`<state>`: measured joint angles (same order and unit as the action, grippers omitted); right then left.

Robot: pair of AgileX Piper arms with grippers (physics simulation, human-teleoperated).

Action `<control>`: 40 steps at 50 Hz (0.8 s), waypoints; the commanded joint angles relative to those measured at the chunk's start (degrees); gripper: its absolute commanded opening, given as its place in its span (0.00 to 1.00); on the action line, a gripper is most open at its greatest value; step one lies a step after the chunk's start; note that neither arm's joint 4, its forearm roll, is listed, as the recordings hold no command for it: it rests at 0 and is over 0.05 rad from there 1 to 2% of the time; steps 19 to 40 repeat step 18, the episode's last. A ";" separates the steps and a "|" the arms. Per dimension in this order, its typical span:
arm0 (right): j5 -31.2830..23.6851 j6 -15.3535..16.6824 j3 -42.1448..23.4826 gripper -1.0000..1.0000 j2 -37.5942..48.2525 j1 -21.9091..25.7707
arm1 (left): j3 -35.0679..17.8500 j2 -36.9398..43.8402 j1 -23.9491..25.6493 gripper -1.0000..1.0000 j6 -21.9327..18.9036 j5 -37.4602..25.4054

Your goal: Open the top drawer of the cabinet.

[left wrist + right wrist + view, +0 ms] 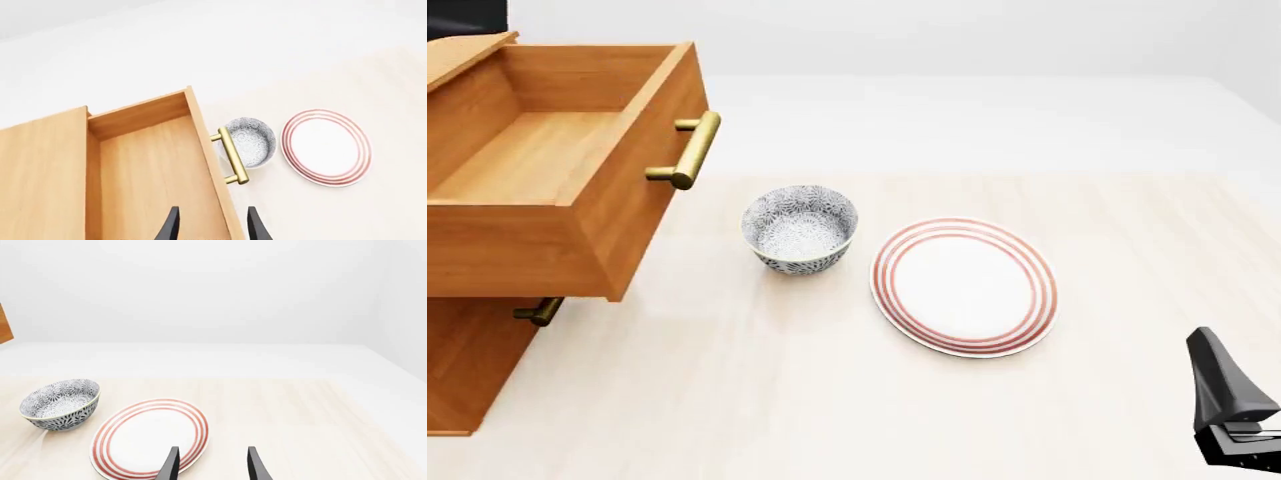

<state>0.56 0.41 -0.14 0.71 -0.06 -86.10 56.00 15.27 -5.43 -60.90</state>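
Over on the left, the top drawer stands pulled well out of the cabinet, its empty wooden inside open to view. The left gripper hovers above it, fingers spread and holding nothing, one fingertip over the drawer's floor and the other past its front panel. The brass handle sits just ahead of that claw, untouched. Beyond the handle come the patterned bowl and the red-ringed plate. At far right the right gripper hangs released too, the plate just before its tips. To my eye the job looks done; only backing away remains.
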 commanded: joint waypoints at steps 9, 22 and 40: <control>0.00 0.00 0.00 1.00 0.00 0.01 | 3.62 -6.59 -0.06 1.00 -0.43 3.58; 0.00 0.00 0.00 1.00 -0.01 0.00 | 5.09 -9.77 -0.29 1.00 -2.91 4.81; 0.00 0.00 0.00 1.00 -0.01 0.00 | 5.09 -9.77 -0.29 1.00 -2.91 4.81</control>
